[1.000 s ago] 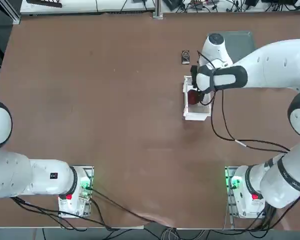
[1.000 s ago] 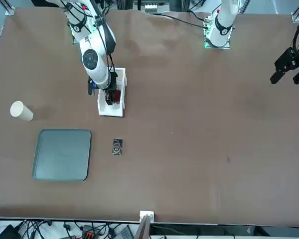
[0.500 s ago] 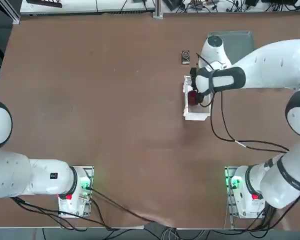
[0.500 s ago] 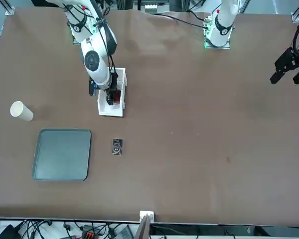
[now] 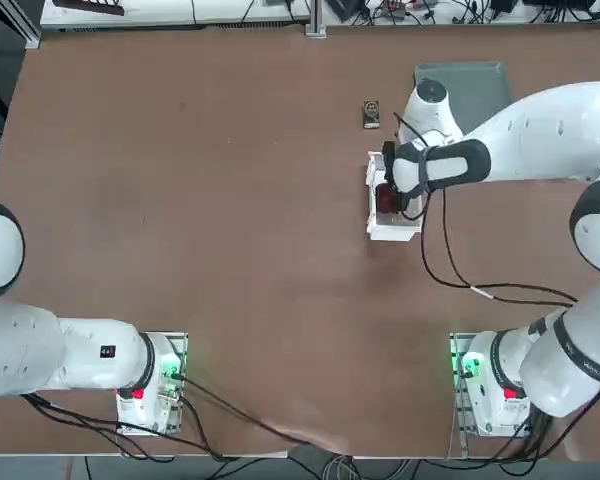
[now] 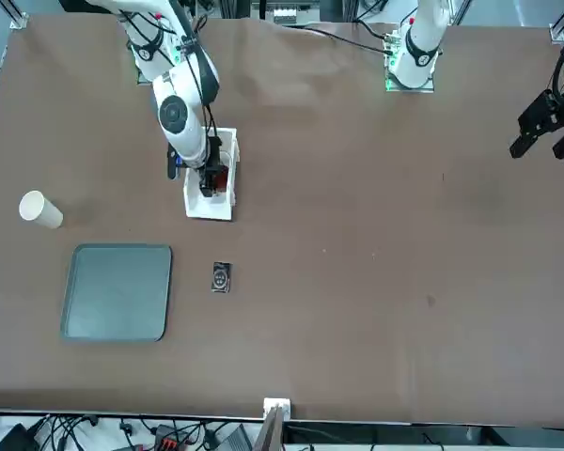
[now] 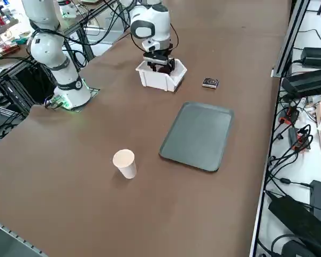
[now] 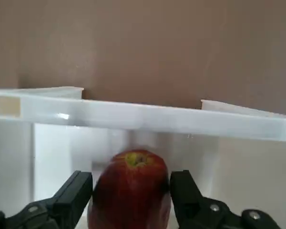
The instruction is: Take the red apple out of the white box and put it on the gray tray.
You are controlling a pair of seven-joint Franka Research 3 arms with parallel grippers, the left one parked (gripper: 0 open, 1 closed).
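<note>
On the brown worktop (image 6: pixel 376 235) we see a white paper cup (image 6: pixel 39 209) standing upright, well apart from a small black rectangular object (image 6: pixel 221 277) with a pale round face, lying flat.

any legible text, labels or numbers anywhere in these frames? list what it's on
No text reads in any view.
Small black item on the table near the gray tray: pale marking on top, too small to read.
White box: tan sticker on its rim, blank as far as shows.
Red apple, paper cup, right gripper: nothing printed that shows.
</note>
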